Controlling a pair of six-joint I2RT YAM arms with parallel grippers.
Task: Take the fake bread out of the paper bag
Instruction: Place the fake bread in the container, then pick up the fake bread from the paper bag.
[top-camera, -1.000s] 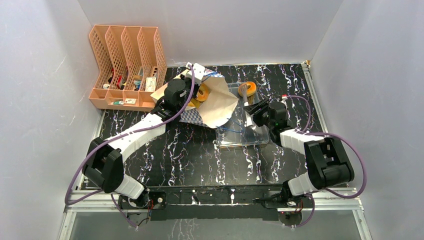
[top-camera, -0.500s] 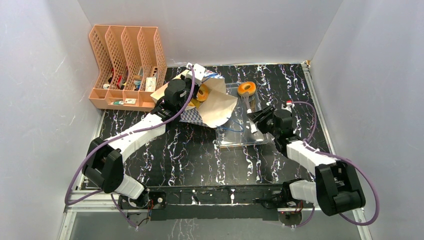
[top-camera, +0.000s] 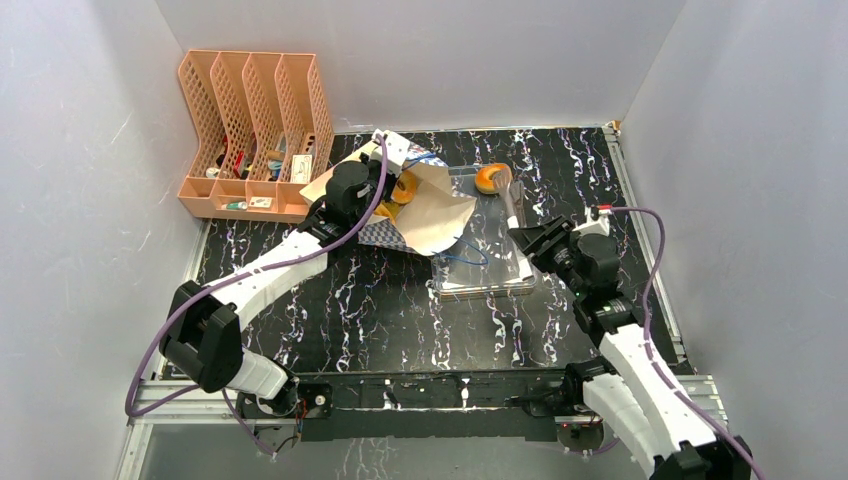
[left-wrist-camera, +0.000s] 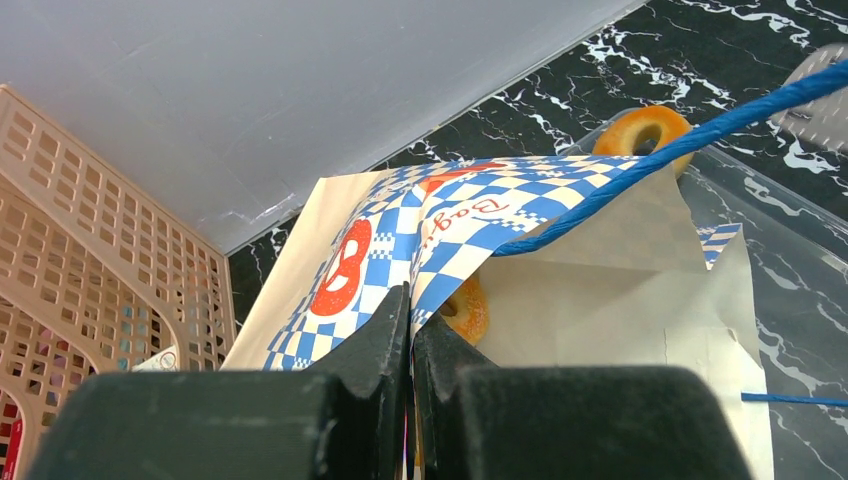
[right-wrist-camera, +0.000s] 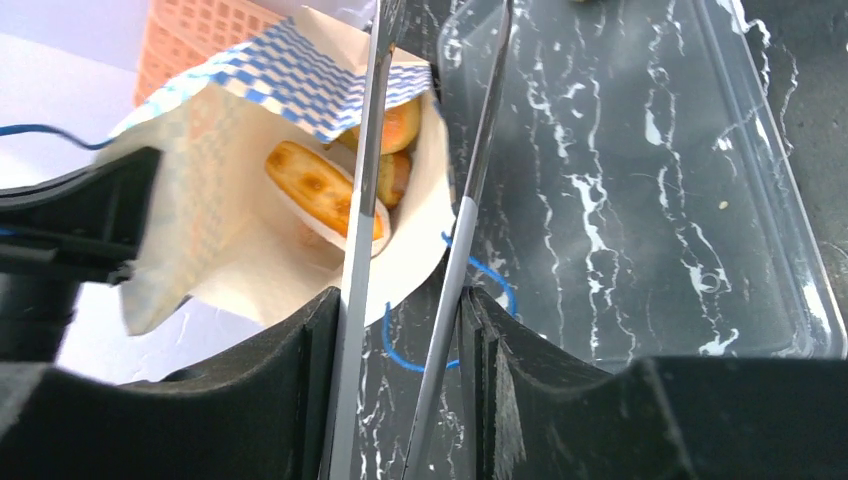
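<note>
Left claw: the left claw (left-wrist-camera: 410, 330) is clamped shut on the checkered rim of the paper bag (top-camera: 435, 215). It holds the mouth up so that it gapes toward the right claw.
Right claw: the right claw (right-wrist-camera: 400, 310) is closed partway on a pair of tongs (right-wrist-camera: 470, 200), whose two arms stand apart.
Tong tips: seen from above, they end ahead of the right claw, just beside the ring in the tray (top-camera: 492, 178). Whether they touch it is too small to tell.
Bread already out: that one ring lies at the end of the clear tray (right-wrist-camera: 700, 200) farthest from the right claw.
Bread in the bag: a loaf (right-wrist-camera: 320, 190) lies just inside the mouth, ahead and to the left of the right claw. A second ring (left-wrist-camera: 467, 310) sits deeper, just beyond the left claw's fingertips.
Step in hand: judged from this, the tongs should swing left from the tray into the bag for the loaf.
Doing it well: the tongs should enter low and along the bag's floor, arms spread wider than the loaf. They should straddle it across its middle before the squeeze.
Left claw's part: it should hold the rim high and steady so the paper does not sag onto the tongs.
Risk: the blue cord on the desk (top-camera: 350, 310) just ahead of the right claw could snag a tong arm. A glazed loaf may slip from a pinch near its end.
</note>
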